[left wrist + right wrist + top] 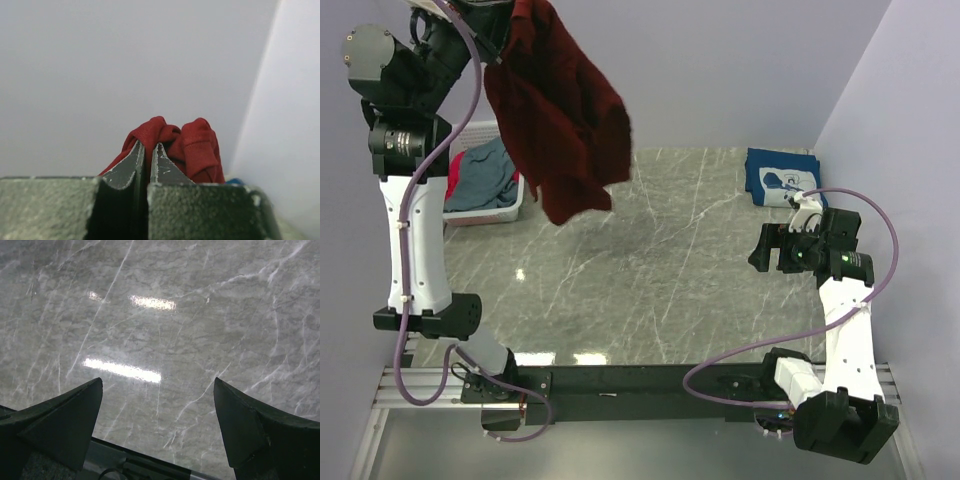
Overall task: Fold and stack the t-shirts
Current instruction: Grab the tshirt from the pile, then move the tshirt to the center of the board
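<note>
A large maroon t-shirt (pixel 560 120) hangs in the air high over the back left of the table, bunched and drooping. My left gripper (pixel 148 146) is shut on the maroon t-shirt (pixel 195 145), pinching a fold of cloth between its fingertips. In the top view that gripper sits at the top edge, partly cut off, with the cloth hanging beside it. A folded navy t-shirt (pixel 778 172) with a white print lies at the back right of the table. My right gripper (pixel 157 385) stands open over bare marble, nothing between its fingers, and hovers at the right side (pixel 772 250) in front of the navy shirt.
A white lattice basket (pixel 480 205) at the back left holds grey-blue and red shirts (pixel 480 175). The grey marble table (pixel 650 270) spreads between the arms. Walls close in behind and to the right.
</note>
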`<state>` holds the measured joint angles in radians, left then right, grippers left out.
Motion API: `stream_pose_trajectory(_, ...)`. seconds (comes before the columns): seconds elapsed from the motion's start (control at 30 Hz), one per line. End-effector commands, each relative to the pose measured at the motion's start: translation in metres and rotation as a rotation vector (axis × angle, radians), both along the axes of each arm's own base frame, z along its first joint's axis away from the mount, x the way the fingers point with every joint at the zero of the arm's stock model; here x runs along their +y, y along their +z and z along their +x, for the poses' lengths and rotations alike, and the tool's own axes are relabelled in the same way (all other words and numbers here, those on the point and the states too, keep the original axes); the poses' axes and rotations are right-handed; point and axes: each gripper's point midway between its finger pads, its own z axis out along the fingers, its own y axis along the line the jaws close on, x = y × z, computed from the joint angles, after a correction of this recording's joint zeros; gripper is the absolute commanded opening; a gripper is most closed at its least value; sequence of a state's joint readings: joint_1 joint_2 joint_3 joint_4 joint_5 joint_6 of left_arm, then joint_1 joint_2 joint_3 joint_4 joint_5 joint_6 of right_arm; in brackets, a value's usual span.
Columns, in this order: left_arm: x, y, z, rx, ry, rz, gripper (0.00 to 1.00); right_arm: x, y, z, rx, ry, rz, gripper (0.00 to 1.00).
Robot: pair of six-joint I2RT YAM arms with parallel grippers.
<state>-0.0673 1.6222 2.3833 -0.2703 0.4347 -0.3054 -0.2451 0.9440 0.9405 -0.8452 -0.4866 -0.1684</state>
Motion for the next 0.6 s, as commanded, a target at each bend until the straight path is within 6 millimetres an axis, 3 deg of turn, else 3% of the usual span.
stream_pose_trajectory(0.0, -0.025, 0.041, -0.043, -0.080, -0.186, -0.103, 0.01, -0.002, 0.005, 0.005, -0.041, -0.010, -0.003, 0.98)
stream_pose_trajectory(0.1, -0.045, 0.024, -0.040, 0.029, -0.325, -0.160, 0.01, -0.002, 0.005, 0.006, -0.041, -0.009, -0.004, 0.98)
stream_pose_trajectory(0.13, -0.054, 0.017, -0.049, 0.045, -0.386, -0.139, 0.01, -0.002, 0.005, 0.005, -0.041, -0.011, -0.005, 0.98)
stream_pose_trajectory(0.17, -0.061, -0.020, -0.029, 0.157, -0.416, -0.138, 0.01, -0.002, 0.006, 0.005, -0.042, -0.011, -0.005, 0.98)
stream_pose_trajectory(0.2, -0.066, -0.039, -0.027, 0.208, -0.447, -0.126, 0.05, -0.003, 0.006, 0.005, -0.042, -0.012, -0.009, 0.98)
stream_pose_trajectory(0.23, -0.068, -0.053, -0.041, 0.237, -0.473, -0.095, 0.15, -0.003, 0.007, 0.004, -0.041, -0.011, -0.012, 0.98)
stream_pose_trajectory(0.27, -0.065, -0.105, -0.021, 0.367, -0.461, -0.087, 0.49, -0.003, 0.008, 0.004, -0.046, -0.010, -0.014, 0.98)
stream_pose_trajectory(0.33, -0.047, -0.151, -0.021, 0.446, -0.378, -0.028, 0.84, -0.001, 0.009, 0.002, -0.045, 0.003, -0.013, 0.98)
stream_pose_trajectory(0.37, -0.015, -0.197, 0.002, 0.545, -0.255, -0.050, 0.96, 0.000, 0.008, 0.002, -0.041, 0.012, -0.010, 0.98)
stream_pose_trajectory(0.43, 0.026, -0.233, 0.010, 0.601, -0.158, -0.050, 0.97, 0.003, 0.008, 0.002, -0.034, 0.044, -0.001, 0.98)
stream_pose_trajectory(0.47, 0.056, -0.261, 0.012, 0.669, -0.128, -0.071, 0.99, 0.004, 0.005, 0.003, -0.015, 0.055, 0.005, 0.98)
stream_pose_trajectory(0.57, 0.079, -0.307, 0.006, 0.773, -0.048, 0.039, 0.94, 0.009, 0.001, 0.010, 0.012, 0.102, 0.000, 0.97)
